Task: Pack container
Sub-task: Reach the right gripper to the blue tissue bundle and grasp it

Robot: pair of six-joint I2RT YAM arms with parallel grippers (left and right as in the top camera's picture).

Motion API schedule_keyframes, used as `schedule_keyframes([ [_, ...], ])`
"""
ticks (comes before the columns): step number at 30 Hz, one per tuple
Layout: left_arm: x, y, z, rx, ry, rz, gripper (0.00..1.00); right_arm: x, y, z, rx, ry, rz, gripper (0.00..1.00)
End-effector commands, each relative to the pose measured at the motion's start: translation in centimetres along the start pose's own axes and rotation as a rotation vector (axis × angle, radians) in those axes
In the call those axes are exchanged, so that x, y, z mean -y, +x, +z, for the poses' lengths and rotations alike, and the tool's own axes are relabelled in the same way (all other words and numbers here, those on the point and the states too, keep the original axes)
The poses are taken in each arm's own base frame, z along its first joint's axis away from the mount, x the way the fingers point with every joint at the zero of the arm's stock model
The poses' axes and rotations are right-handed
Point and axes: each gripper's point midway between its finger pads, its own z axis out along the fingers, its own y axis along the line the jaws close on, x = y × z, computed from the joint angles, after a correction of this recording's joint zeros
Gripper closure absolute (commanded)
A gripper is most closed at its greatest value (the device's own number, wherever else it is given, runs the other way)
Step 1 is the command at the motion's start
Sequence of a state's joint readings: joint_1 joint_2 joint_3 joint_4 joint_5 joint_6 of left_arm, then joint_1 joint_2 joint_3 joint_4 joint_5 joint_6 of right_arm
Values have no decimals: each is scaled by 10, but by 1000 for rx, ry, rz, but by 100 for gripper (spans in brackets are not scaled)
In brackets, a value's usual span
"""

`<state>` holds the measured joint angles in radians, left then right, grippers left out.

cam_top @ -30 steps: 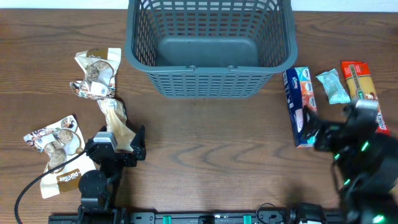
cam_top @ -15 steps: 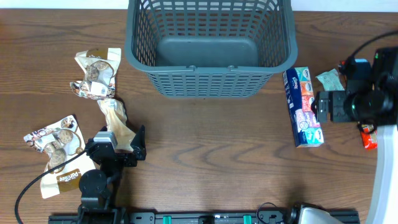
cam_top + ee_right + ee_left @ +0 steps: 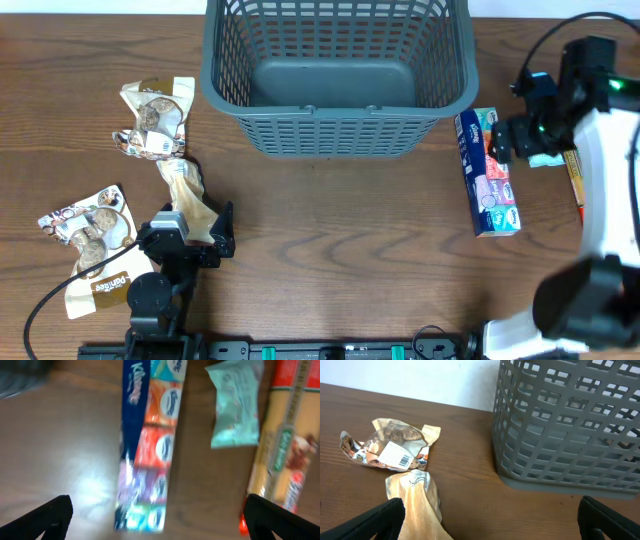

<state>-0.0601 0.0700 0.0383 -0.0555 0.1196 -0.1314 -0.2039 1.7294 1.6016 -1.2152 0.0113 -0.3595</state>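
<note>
Picking seems in hand: right of the container [image 3: 335,130], the right gripper [image 3: 160,517], fingers apart, hovers above the Kleenex pack [image 3: 150,445] and must descend.

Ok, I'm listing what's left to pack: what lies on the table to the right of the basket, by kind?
Tissue multipack: 1
Mint green packet: 1
Long red and yellow packet: 1
Total: 3
</note>
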Motion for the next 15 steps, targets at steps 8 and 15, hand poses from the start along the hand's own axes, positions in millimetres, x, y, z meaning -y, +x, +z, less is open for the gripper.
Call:
schedule_keyframes([
  [8, -1, 3, 0, -12, -4, -5, 1, -3, -13, 105, -127, -100, -13, 1],
  [15, -1, 3, 0, -12, -4, -5, 1, -1, -19, 149, -138, -104, -1, 4],
])
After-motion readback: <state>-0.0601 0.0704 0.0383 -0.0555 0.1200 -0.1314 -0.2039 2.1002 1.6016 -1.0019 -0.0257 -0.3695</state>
